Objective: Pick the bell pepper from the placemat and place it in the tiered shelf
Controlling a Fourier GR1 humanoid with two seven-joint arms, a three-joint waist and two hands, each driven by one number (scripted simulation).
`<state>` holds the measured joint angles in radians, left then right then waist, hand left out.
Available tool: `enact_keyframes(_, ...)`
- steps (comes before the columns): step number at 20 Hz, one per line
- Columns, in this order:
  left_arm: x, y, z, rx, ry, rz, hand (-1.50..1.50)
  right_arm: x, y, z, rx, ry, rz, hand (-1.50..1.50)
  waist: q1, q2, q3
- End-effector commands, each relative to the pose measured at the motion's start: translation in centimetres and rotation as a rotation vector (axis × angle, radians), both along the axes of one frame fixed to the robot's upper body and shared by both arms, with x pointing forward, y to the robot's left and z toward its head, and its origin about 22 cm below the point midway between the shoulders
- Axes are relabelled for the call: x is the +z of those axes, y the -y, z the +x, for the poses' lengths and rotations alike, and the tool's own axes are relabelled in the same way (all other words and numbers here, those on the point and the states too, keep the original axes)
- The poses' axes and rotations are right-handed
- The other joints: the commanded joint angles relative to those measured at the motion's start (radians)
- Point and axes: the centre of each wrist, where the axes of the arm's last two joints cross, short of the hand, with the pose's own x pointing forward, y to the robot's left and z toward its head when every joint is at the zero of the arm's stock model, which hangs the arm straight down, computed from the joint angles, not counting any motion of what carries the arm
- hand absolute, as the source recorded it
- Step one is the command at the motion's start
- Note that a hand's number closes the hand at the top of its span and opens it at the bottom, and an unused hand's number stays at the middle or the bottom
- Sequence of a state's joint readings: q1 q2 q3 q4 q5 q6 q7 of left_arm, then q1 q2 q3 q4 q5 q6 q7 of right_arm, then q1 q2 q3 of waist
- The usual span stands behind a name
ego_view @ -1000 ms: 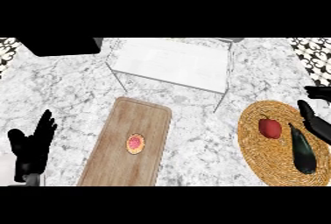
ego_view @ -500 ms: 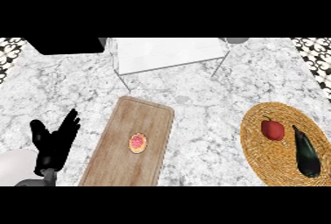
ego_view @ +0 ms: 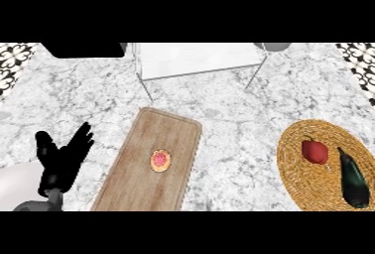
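Note:
A red bell pepper (ego_view: 315, 151) lies on a round woven placemat (ego_view: 300, 183) at the right of the counter. A dark green eggplant (ego_view: 353, 177) lies beside it on the same mat. The white tiered shelf (ego_view: 196, 59) stands at the back centre on thin wire legs. My left hand (ego_view: 64, 158) shows at the lower left, open, fingers straight and pointing up, far from the pepper. My right hand does not show in the head view.
A wooden cutting board (ego_view: 152, 163) lies in the middle with a small round pink-and-orange item (ego_view: 161, 160) on it. A dark block (ego_view: 82, 49) sits at the back left. Patterned tiles edge the far corners.
The right hand, near the placemat a second ago, has left the view. The left hand has moved inward toward the cutting board. The view has shifted slightly.

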<state>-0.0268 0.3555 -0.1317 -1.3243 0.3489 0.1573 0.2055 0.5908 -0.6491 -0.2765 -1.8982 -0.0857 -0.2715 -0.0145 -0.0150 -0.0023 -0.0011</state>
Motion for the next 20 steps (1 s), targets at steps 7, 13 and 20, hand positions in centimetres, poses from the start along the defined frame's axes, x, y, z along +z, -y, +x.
enact_keyframes(7, 0.1, 0.2, -0.1, -0.028, 0.009, 0.007, 0.0, 5.6, -7.4, 3.1, -0.127, -0.187, -0.07, -1.5, 0.033, 0.007, -0.001)
enact_keyframes(13, -0.4, 1.9, 1.4, -0.041, 0.002, -0.006, 0.0, 6.0, -9.0, 8.1, -0.262, -0.268, -0.139, -1.5, 0.041, 0.01, -0.001)
enact_keyframes(20, 2.3, -1.0, 2.1, -0.019, -0.001, -0.001, 0.0, 3.6, -11.8, 12.2, -0.264, -0.45, -0.157, -1.5, 0.031, 0.004, 0.001)
